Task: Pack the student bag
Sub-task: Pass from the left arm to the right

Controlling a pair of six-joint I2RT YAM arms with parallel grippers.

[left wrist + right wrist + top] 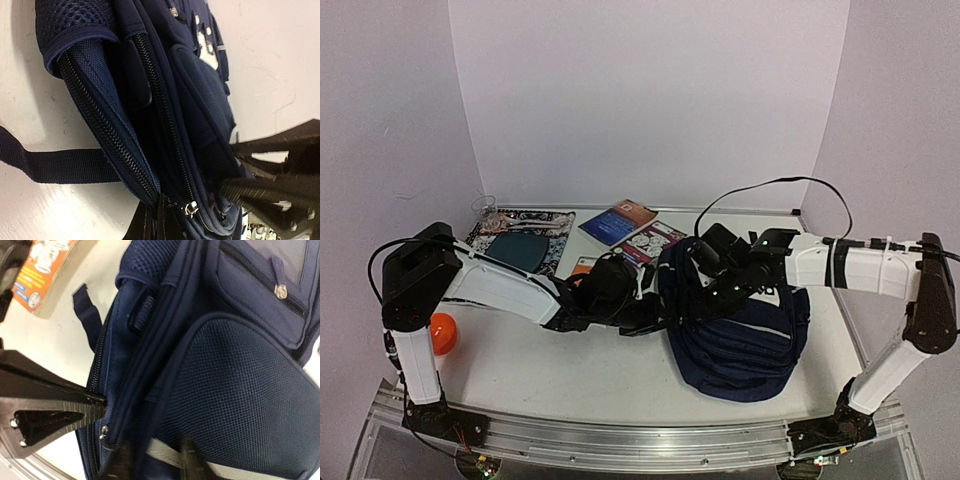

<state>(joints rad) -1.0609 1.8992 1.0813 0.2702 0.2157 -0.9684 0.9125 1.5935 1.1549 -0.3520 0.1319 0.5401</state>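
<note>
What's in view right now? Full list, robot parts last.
backpack: one, navy blue with grey-white trim, lying right of centre on the table.
mat: one, black patterned with a teal oval, back left.
book: one, blue with an orange corner, back centre.
booklet: one, pink and white, right of the book, by the backpack.
box: one, orange and white, left of the backpack, partly behind the left arm.
ball: one, orange, left edge, partly hidden.
table: one, white.
left gripper: one, black, shut on the backpack's edge.
right gripper: one, black, at the backpack's zipper; open or shut unclear.
</note>
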